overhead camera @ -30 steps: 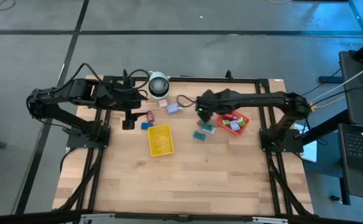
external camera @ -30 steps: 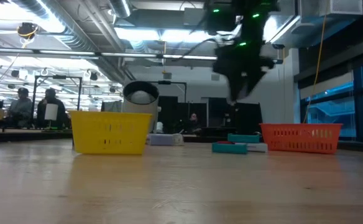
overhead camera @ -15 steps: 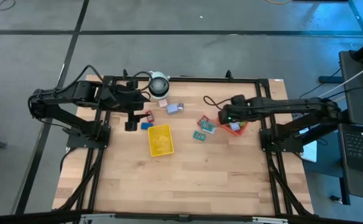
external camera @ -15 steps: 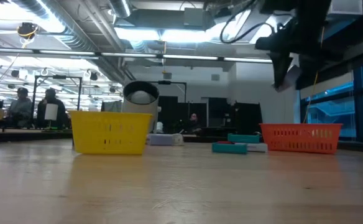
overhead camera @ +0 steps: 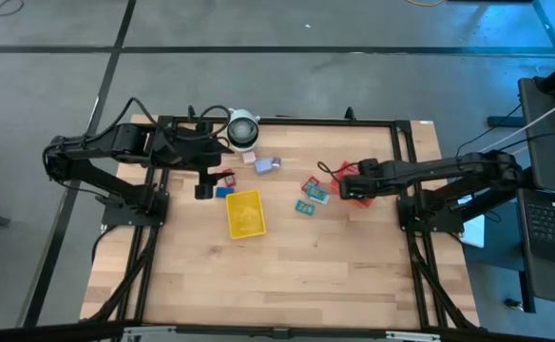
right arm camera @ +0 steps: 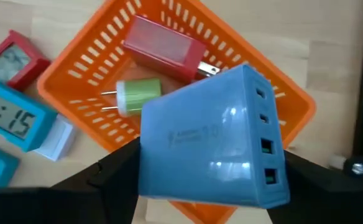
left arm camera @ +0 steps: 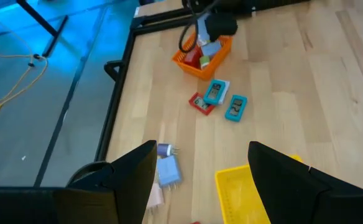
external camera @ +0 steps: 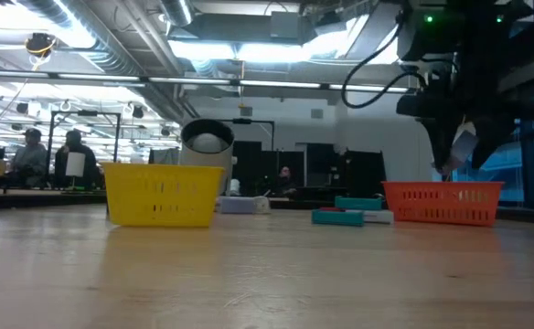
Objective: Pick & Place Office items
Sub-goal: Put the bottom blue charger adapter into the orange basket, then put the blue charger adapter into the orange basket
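Pale wooden worktop (overhead camera: pixel 287 266) inside a dark frame, grey floor all round; seated people at the far left of the low view. Right gripper (right arm camera: pixel 212 186) above the orange tray (right arm camera: pixel 76 68) right of centre, clamped on a blue charger block (right arm camera: pixel 212 149). Left gripper (left arm camera: pixel 200 168) part open, holding nothing, upper left by the yellow tray (overhead camera: pixel 244 213). Small teal and red clocks (overhead camera: pixel 310 198) between the trays.

Both arms matte black, jointed tubular links, black cables looped along them; green status LEDs lit.
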You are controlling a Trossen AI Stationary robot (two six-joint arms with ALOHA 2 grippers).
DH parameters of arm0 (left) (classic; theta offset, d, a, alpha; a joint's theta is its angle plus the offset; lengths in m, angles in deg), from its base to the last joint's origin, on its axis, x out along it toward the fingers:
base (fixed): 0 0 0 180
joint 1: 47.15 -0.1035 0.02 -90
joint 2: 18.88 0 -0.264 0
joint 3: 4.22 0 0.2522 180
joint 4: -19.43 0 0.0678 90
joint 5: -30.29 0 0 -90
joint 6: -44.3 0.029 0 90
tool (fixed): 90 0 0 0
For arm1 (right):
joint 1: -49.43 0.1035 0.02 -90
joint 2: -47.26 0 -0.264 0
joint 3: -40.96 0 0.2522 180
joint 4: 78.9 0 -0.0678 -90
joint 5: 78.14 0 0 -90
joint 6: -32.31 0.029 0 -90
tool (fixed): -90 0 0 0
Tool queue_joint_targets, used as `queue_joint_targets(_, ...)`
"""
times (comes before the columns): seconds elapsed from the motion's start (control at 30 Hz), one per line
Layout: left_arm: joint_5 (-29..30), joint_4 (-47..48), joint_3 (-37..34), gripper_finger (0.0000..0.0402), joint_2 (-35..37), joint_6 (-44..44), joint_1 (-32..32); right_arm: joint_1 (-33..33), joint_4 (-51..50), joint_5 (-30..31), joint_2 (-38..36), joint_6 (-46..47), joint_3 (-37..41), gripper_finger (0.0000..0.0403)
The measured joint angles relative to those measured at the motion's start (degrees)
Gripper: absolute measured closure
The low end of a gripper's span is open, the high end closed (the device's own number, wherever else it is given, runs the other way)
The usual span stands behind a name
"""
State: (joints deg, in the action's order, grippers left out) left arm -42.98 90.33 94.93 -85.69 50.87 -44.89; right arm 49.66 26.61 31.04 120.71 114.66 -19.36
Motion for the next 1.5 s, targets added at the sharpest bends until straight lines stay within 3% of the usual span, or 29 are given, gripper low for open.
queue_joint_targets(0.27, 0.2, -4.4, 0.0, 0.0151, 0.0, 0.1, 0.0, -0.5, 0.4, 2.2, 0.0, 3.8, 2.6, 0.0102)
queue_joint_targets(0.67, 1.3, -5.2, 0.0, 0.0151, -0.7, 0.2, 2.5, -1.8, 0.7, 5.9, 0.0, 0.2, 0.9, 0.0063)
queue_joint_targets(0.83, 1.7, -5.8, 0.0, 0.0151, -2.6, 0.2, 2.6, -3.0, 5.5, 11.3, 0.0, -6.1, -4.6, 0.0055)
queue_joint_targets(0.97, 7.6, -3.9, 0.0, 0.0151, -4.6, 1.2, 2.6, -3.0, 17.4, 9.6, 0.0, -19.0, -6.6, 0.0057)
queue_joint_targets(1.07, 10.6, 0.4, 0.0, 0.0151, -5.3, 1.6, 2.1, -2.9, 21.0, 8.0, 0.0, -23.7, -6.6, 0.0061)
queue_joint_targets(1.27, 7.9, 9.3, -0.1, 0.0151, -6.3, 0.9, -2.6, -0.3, 26.1, 1.7, 0.0, -32.3, -6.5, 0.0068)
queue_joint_targets(1.4, -5.4, 8.3, -2.1, 0.0151, -5.7, -1.4, -8.5, 2.8, 32.7, -3.0, 0.0, -37.0, -6.5, 0.0069)
queue_joint_targets(1.5, -7.9, 9.4, -6.5, 0.0151, -4.8, -1.6, -10.9, 4.3, 33.2, -3.6, 0.0, -36.6, -6.5, 0.0069)
